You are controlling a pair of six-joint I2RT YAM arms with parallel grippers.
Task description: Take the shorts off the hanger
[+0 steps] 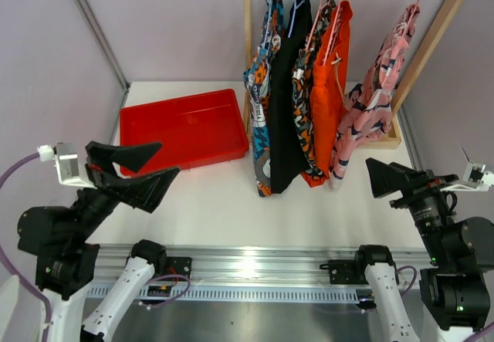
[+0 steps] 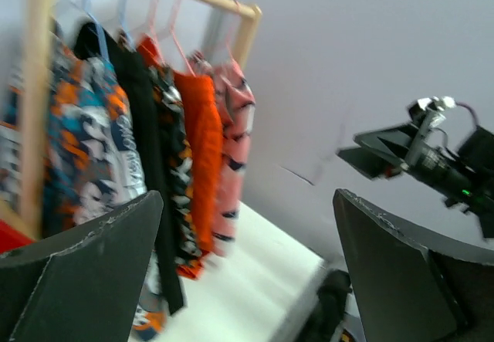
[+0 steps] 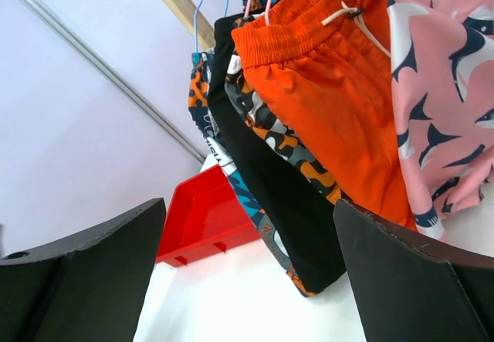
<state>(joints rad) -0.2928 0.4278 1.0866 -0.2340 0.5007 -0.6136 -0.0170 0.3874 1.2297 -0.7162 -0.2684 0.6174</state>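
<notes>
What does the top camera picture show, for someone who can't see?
Five fabric shorts hang on a wooden rack: blue printed, plain black, orange-black-white blotched, plain orange, pink printed. A red plastic tray lies left of them; the black left gripper and right gripper are open.

Five pairs: blue shorts (image 1: 262,114), black shorts (image 1: 287,103), blotched shorts (image 1: 306,118), orange shorts (image 1: 330,87), pink shorts (image 1: 378,103). One rack (image 1: 248,41), one red tray (image 1: 177,130). Two grippers: left gripper (image 1: 168,158), right gripper (image 1: 370,178).
</notes>
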